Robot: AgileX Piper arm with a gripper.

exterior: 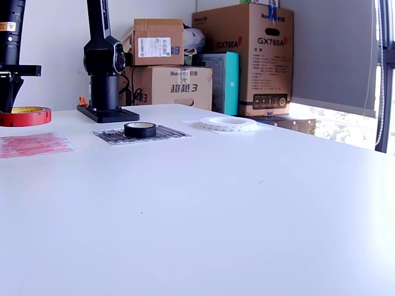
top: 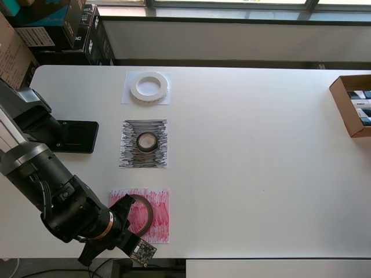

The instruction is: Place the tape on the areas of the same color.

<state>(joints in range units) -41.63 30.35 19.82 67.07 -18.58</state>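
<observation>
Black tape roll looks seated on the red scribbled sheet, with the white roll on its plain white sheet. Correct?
Not quite. The overhead view shows the black tape roll resting on the black scribbled sheet, not the red one. The white roll does sit on the plain white sheet.

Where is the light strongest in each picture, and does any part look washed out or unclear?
Overhead view: daylight enters along the top edge; the white tape blends into its white sheet. Exterior view: the window at the right edge is overexposed; the gripper holding the red tape is dark and cut off.
</observation>
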